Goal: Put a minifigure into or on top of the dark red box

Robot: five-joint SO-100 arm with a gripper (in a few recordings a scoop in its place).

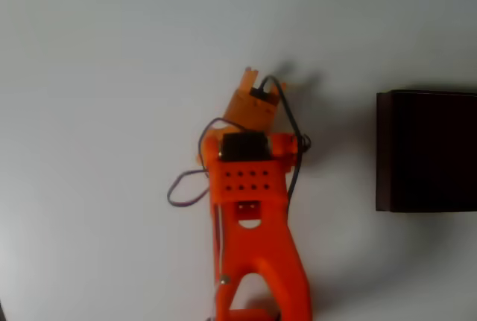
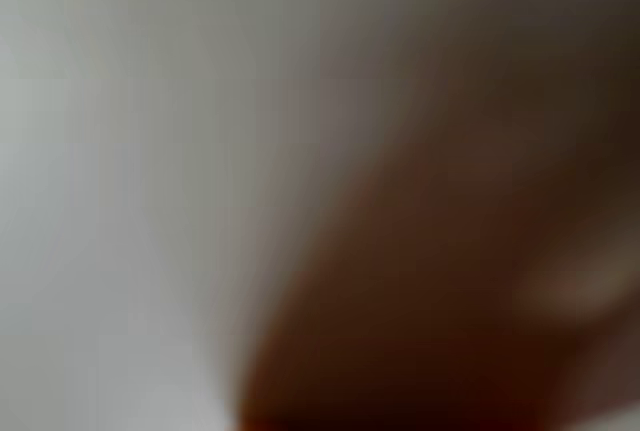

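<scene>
Overhead view: orange gripper [image 1: 257, 90] points straight down over white table [image 1: 97, 75], wrist and cable hiding jaws; cannot tell how far open, or whether anything is held. Dark red box [image 1: 426, 150] sits well apart at right edge, about level with gripper tip, long axis up-down in frame. Coming move likely turns on rightward swing toward box.

Wrist view: heavy blur, pale surface left, dark reddish-brown mass right, possibly finger close to lens. Minifigure's place cannot be told.
</scene>
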